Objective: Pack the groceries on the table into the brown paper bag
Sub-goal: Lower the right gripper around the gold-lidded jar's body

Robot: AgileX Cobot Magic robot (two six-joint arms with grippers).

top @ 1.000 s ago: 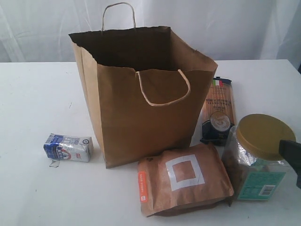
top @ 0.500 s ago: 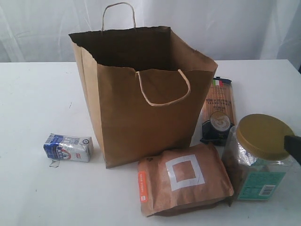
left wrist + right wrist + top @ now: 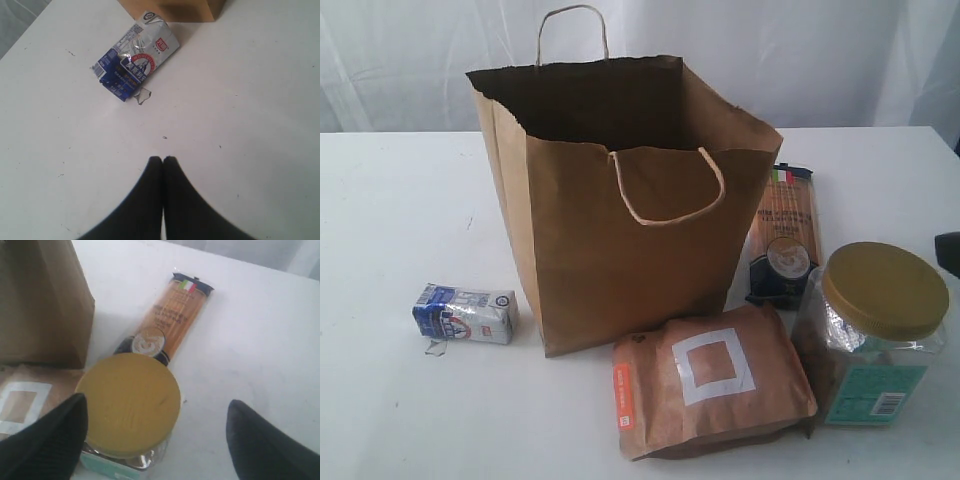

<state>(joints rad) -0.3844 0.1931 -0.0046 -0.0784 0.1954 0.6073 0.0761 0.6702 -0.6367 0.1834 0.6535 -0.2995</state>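
The brown paper bag (image 3: 620,200) stands upright and open-mouthed in the middle of the white table (image 3: 400,200). Groceries lie around it: a small blue-white carton (image 3: 465,313) to its left, a brown pouch with a white square (image 3: 710,390) in front, and a long pasta packet (image 3: 786,235) on its right. A gold-lidded clear jar (image 3: 875,330) stands at the front right. My right gripper (image 3: 156,407) hangs open above the jar (image 3: 130,400), one finger on each side and clear of the lid. My left gripper (image 3: 162,159) is shut and empty, over bare table short of the carton (image 3: 135,55).
A white curtain (image 3: 770,50) closes off the back. One dark finger (image 3: 950,253) of the right gripper shows at the exterior view's right edge. The bag's corner (image 3: 175,7) sits just beyond the carton. Bag (image 3: 40,300), pouch (image 3: 25,400) and pasta packet (image 3: 170,315) crowd the jar.
The right gripper's finger has risen from beside the jar's lid and drawn back toward the right edge of the exterior view. Nothing on the table has moved.
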